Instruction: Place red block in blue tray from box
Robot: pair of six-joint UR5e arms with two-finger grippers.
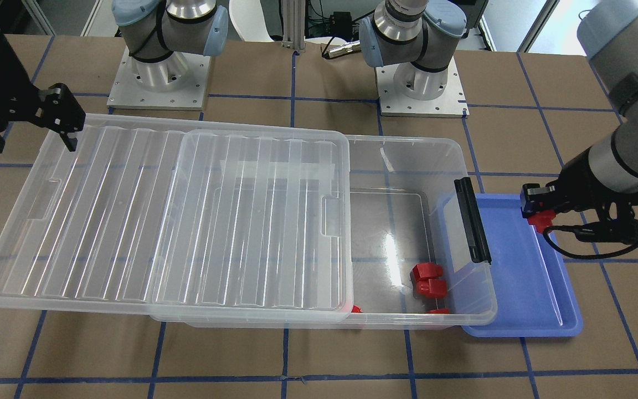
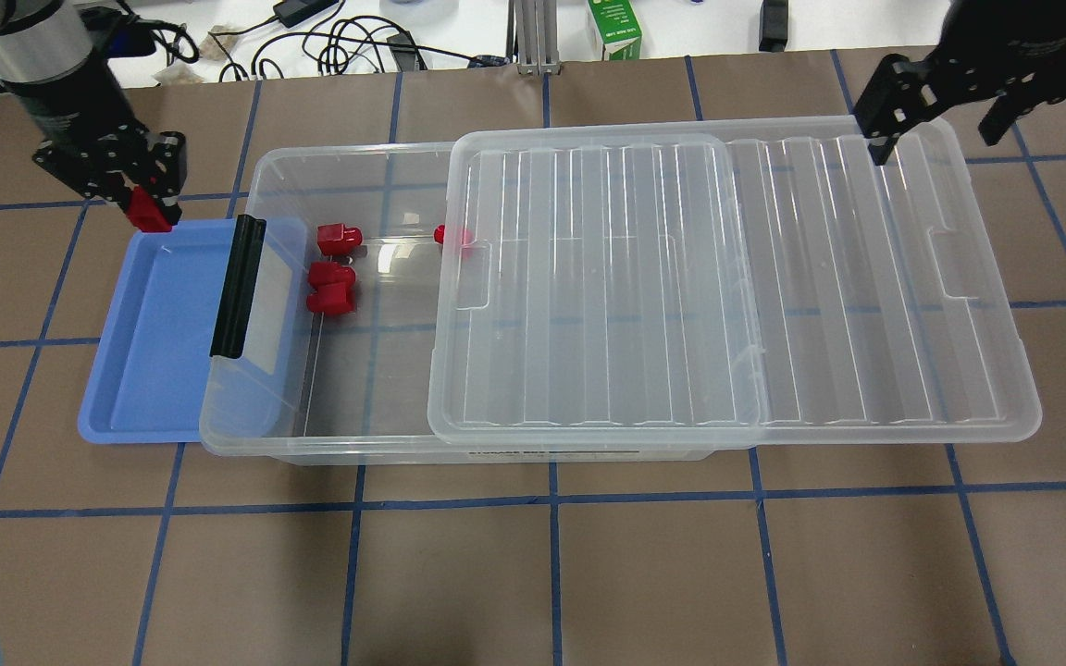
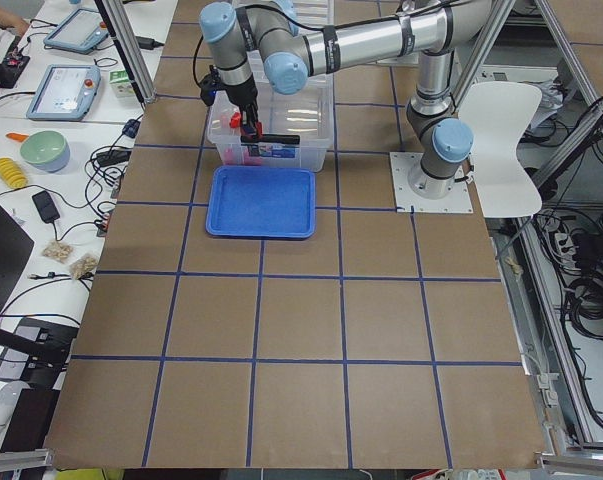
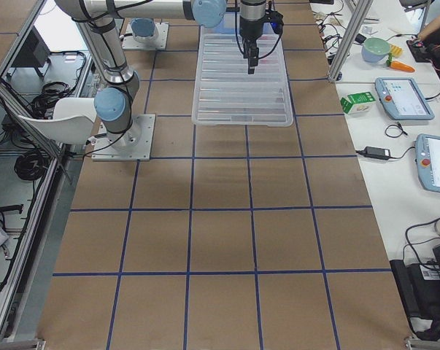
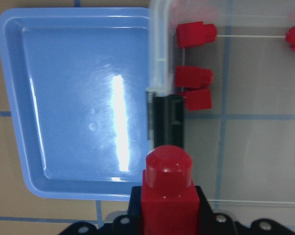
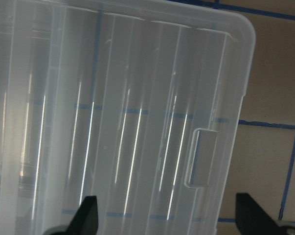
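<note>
My left gripper (image 2: 146, 205) is shut on a red block (image 2: 150, 213) and holds it above the far left corner of the blue tray (image 2: 154, 361). In the left wrist view the held block (image 5: 167, 191) fills the bottom, with the tray (image 5: 64, 98) beyond it. The clear box (image 2: 376, 166) stands beside the tray, its rim overlapping the tray's right side. Several red blocks (image 2: 331, 276) lie in its open end. Its ribbed lid (image 2: 774, 277) is slid to the right. My right gripper (image 2: 933, 137) is open over the lid's far right corner.
The box's black clip handle (image 2: 237, 287) hangs over the tray's right side. One red block (image 2: 452, 236) lies half under the lid's edge. The arm bases (image 1: 158, 77) stand on the near side of the box. Cables and a green carton (image 2: 613, 28) lie past the table's far edge.
</note>
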